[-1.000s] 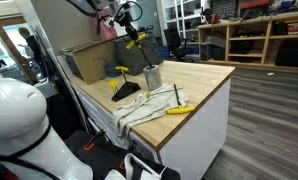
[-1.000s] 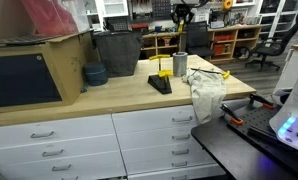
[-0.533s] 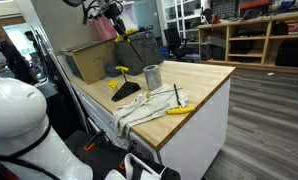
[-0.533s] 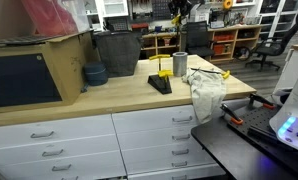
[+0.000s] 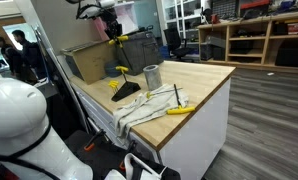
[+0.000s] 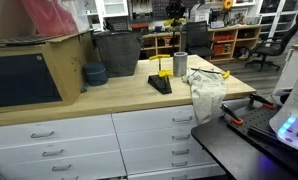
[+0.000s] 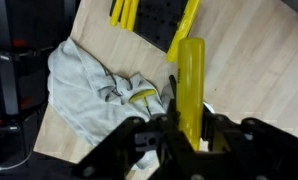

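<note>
My gripper (image 7: 189, 132) is shut on a long yellow tool handle (image 7: 192, 80), which stands up between the jaws in the wrist view. In both exterior views the gripper (image 5: 110, 22) (image 6: 175, 10) hangs high above the wooden counter, with the yellow tool (image 5: 115, 38) (image 6: 172, 22) dangling under it. Far below stand a metal cup (image 5: 152, 76) (image 6: 180, 65) and a black holder (image 5: 126, 92) (image 6: 160, 84) (image 7: 159, 18) with other yellow tools (image 7: 124, 12). A grey cloth (image 5: 139, 108) (image 6: 204, 90) (image 7: 89, 85) lies beside them.
A dark bin (image 5: 139, 48) (image 6: 117, 52) and a cardboard box (image 5: 89, 62) (image 6: 49, 65) stand at the back of the counter (image 6: 119, 98). A blue bowl (image 6: 94, 74) sits by the bin. A yellow-handled tool (image 5: 179, 108) (image 6: 221, 74) lies on the cloth.
The gripper has risen with the yellow tool and drifted away from above the metal cup, towards the bin. Nothing on the counter has moved.
</note>
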